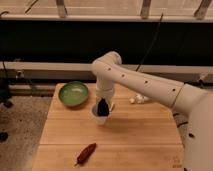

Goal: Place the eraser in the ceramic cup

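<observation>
The dark gripper (pixel 103 106) hangs above the small plain white round ceramic cup (pixel 99 119) directly beneath it on the wooden table (pixel 135 137), whether open or closed I cannot tell, with the glossy green bowl (pixel 73 94) near.

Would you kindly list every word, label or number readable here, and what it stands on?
None can be read.
The small plain white ceramic cup, the glossy green round bowl and the white robot arm show no lettering.
A faint mark near the wooden table's front right corner is too blurred to read.
The dark gripper hangs above the cup's mouth.
</observation>
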`<state>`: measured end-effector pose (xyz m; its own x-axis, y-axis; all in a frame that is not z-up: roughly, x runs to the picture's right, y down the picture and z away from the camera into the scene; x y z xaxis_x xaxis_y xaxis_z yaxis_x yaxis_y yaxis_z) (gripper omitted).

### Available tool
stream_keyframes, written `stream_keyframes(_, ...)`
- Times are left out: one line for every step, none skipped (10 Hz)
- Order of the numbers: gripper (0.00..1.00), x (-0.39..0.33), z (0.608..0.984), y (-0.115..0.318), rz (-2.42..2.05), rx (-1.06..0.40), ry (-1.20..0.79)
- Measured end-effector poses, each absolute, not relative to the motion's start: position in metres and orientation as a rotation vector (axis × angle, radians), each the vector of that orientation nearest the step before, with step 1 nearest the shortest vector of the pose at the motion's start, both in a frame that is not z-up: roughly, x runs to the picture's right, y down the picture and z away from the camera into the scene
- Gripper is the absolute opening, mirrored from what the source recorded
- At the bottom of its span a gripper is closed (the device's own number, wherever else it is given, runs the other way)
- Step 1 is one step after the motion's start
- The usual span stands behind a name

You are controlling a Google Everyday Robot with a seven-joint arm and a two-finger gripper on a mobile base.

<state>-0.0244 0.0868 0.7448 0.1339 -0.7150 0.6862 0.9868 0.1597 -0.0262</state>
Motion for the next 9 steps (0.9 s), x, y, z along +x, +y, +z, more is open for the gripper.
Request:
stream_keyframes(0.36,-0.027,0.7433,0.0876,-1.338,-0.552,-0.613)
stream_keyframes(0.51,-0.0302,0.7407,0.0882,-1.354,-0.553,-0.625)
stream_keyframes(0.62,-0.0324,0.7394,0.0887,-1.36,-0.554,-0.631)
stream_keyframes(0.72,-0.0351,0.7391,0.089,-1.365,-0.555,-0.636)
stream_keyframes(0.79,-0.0353,0.7398,0.09,-1.364,-0.557,-0.641)
stream_keyframes(0.8,-0.0349,0.7405,0.0905,-1.363,-0.558,-0.643)
stream_keyframes(0.8,-0.0344,0.7411,0.0908,-1.363,-0.559,-0.642)
stream_keyframes(0.8,-0.031,0.7424,0.0909,-1.355,-0.562,-0.636)
stream_keyframes(0.8,-0.0264,0.7431,0.0906,-1.342,-0.565,-0.628)
